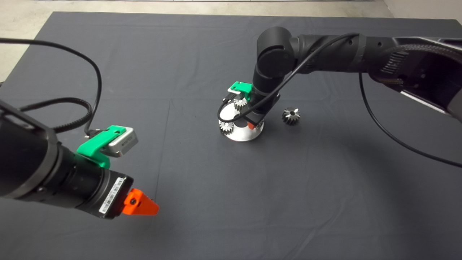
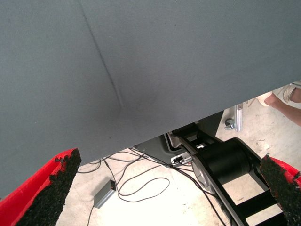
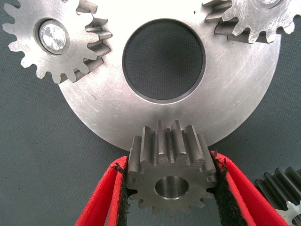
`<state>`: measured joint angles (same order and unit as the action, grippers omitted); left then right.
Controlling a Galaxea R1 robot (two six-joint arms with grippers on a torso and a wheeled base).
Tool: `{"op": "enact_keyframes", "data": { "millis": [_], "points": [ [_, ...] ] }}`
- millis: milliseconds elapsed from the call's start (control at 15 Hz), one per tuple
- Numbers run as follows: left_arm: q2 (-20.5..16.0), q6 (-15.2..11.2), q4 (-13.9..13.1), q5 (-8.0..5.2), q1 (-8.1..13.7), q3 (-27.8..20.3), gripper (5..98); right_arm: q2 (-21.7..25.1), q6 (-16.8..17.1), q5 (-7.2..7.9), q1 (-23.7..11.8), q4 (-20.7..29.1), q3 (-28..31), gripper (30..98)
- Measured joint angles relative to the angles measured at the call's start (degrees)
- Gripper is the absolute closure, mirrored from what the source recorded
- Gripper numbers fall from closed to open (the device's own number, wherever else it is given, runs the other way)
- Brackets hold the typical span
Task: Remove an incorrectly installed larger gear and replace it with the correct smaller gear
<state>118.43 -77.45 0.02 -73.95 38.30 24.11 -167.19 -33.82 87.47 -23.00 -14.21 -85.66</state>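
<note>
1. Mat (image 1: pixel 216 216): dark grey, creased, covered the table; carried everything below.
2. Right arm (image 1: pixel 343 54): came in from the right edge, bent down over the plate near mat centre.
3. Left arm (image 1: pixel 32 169): sat at the lower left, well apart from the gears, over bare mat.
4. Floor beyond mat edge, in left wrist view: showed black robot base (image 2: pixel 225 160), loose cables, a person's leg (image 2: pixel 282 101).
5. Round steel plate (image 1: pixel 245 135): lay flat on mat, large centre hole showing mat through it.
6. Left gripper (image 2: pixel 169 162): held nothing, fingers spread wide, one at each side of its wrist view.
7. Right gripper (image 3: pixel 169 160): pointed down at plate rim, pads clenched on the smaller gear.
8. Larger gear (image 1: pixel 291 115): lay on bare mat just beside the plate, apart from it, touched by no gripper; only partly seen at the right wrist view's corner.
9. Two light silver gears (image 3: pixel 51 40) (image 3: pixel 256 16): sat on pins at the plate's edge, apart from each other, teeth overhanging the rim.
10. Smaller gear (image 3: pixel 171 179): gripped between both black pads, round centre hole facing the camera, overlapped the plate rim opposite the silver pair; could not tell whether seated on the plate.
</note>
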Motion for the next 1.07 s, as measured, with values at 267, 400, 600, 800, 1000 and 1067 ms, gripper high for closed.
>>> {"op": "enact_keyframes", "data": {
  "millis": [267, 400, 600, 800, 1000, 1067],
  "points": [
    [-0.02, 0.0, 0.0, 0.0, 0.0, 0.0, 5.4, 0.0, 0.11, 0.01, 0.0, -0.02, 0.0, 89.0],
    [0.0, 0.0, 0.0, -0.01, 0.0, 0.0, 5.4, 0.0, 0.11, 0.01, 0.0, -0.09, 0.0, 89.0],
    [-0.02, 0.0, 0.0, 0.0, 0.0, 0.0, 5.4, 0.02, 0.11, 0.01, -0.01, -0.26, 0.0, 89.0],
    [-0.02, 0.0, 0.0, -0.02, 0.0, 0.0, 5.4, 0.02, 0.13, 0.01, 0.0, -0.44, 0.0, 89.0],
    [-0.02, 0.0, 0.0, -0.01, 0.0, 0.0, 5.4, 0.05, 0.17, 0.01, 0.0, -0.63, 0.0, 88.9],
    [-0.02, 0.0, 0.0, -0.01, 0.0, 0.0, 5.4, 0.07, 0.17, 0.01, 0.0, -0.69, -0.02, 89.0]
  ]
}}
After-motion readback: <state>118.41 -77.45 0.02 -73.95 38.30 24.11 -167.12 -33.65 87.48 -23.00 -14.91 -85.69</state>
